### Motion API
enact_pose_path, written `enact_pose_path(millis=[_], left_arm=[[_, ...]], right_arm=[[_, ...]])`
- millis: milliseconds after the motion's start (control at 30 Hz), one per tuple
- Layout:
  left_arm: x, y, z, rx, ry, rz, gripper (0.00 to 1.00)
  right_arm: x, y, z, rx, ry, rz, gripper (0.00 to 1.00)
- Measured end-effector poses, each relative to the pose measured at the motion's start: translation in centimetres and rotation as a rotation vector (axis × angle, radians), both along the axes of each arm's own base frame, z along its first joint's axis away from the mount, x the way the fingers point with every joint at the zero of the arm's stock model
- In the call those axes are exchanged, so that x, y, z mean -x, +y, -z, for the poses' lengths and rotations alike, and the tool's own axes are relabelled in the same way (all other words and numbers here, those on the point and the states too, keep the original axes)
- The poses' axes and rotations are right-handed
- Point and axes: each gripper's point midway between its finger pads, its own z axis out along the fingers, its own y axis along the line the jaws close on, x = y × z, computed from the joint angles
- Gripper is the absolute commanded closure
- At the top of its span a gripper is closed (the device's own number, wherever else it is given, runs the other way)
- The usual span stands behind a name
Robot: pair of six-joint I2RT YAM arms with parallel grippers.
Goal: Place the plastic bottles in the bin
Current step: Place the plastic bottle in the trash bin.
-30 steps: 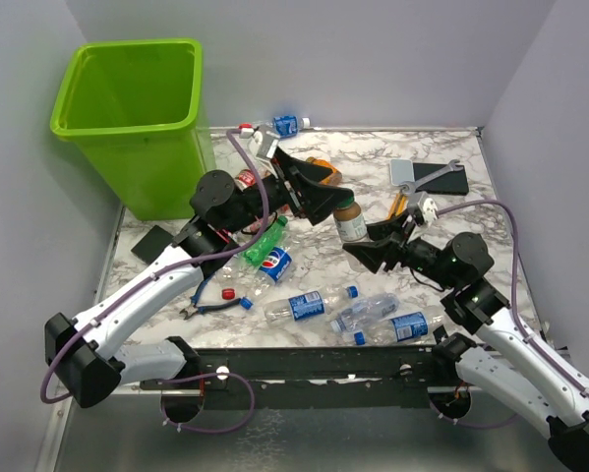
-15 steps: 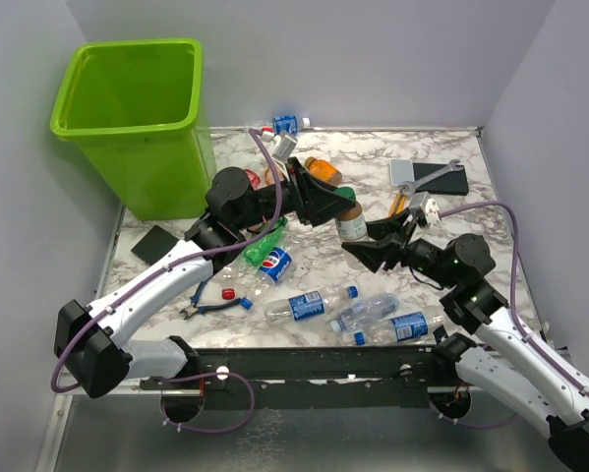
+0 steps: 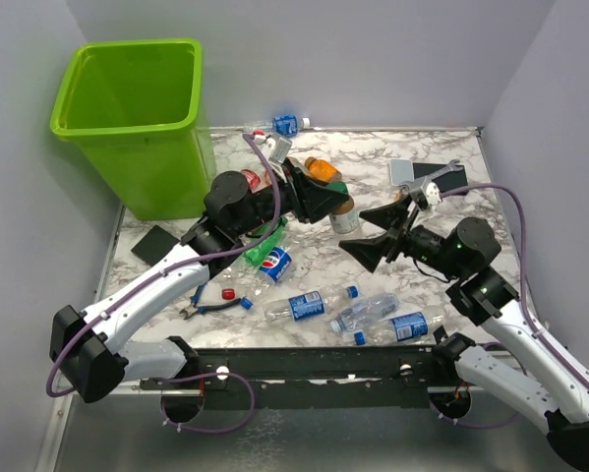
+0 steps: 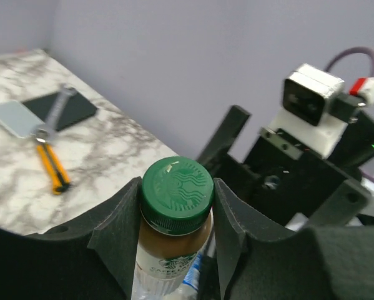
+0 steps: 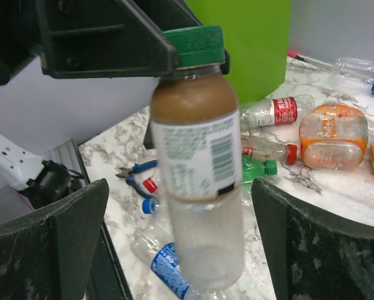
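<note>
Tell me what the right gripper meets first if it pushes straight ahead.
Most likely the brown bottle: it hangs by its green cap from the left gripper, directly ahead between the right gripper's open fingers. The exact depth is unclear.

Left gripper (image 4: 177, 203): 2 fingers (image 4: 115, 222) clamp the neck of a green-capped bottle (image 4: 176, 187) with a brown upper part. Right gripper (image 4: 280, 178) just beyond. Ahead-left: orange knife (image 4: 52, 165), black pad (image 4: 59, 109).
</note>
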Motion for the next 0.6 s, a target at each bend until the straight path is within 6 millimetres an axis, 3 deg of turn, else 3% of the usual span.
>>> enact_pose_path(millis=[133, 233, 367, 500, 600], left_arm=[[-2.4, 2.4, -0.9, -0.037, -0.063, -0.208, 1.00], [-4.3, 5.1, -4.1, -0.047, -0.164, -0.395, 1.00], [-6.5, 10.6, -12.4, -0.032, -0.374, -0.717, 1.00], [-6.9, 17.9, -21.3, -0.014, -0.572, -1.090, 1.00], [-7.4, 22.3, -25.0, -0.035, -0.633, -1.302, 1.00]], right_arm=[[0.8, -0.3, -2.1, -0.033, 0.050, -0.001, 0.00], [1.5, -0.9, -3.5, -0.058, 0.078, 0.012, 0.00], [2.1, -2.6, -5.1, -0.096, 0.083, 0.084, 0.00], [2.0, -4.8, -6.1, -0.172, 0.106, 0.204, 0.00], [2.0, -5.9, -5.4, -0.245, 0.141, 0.259, 0.00]])
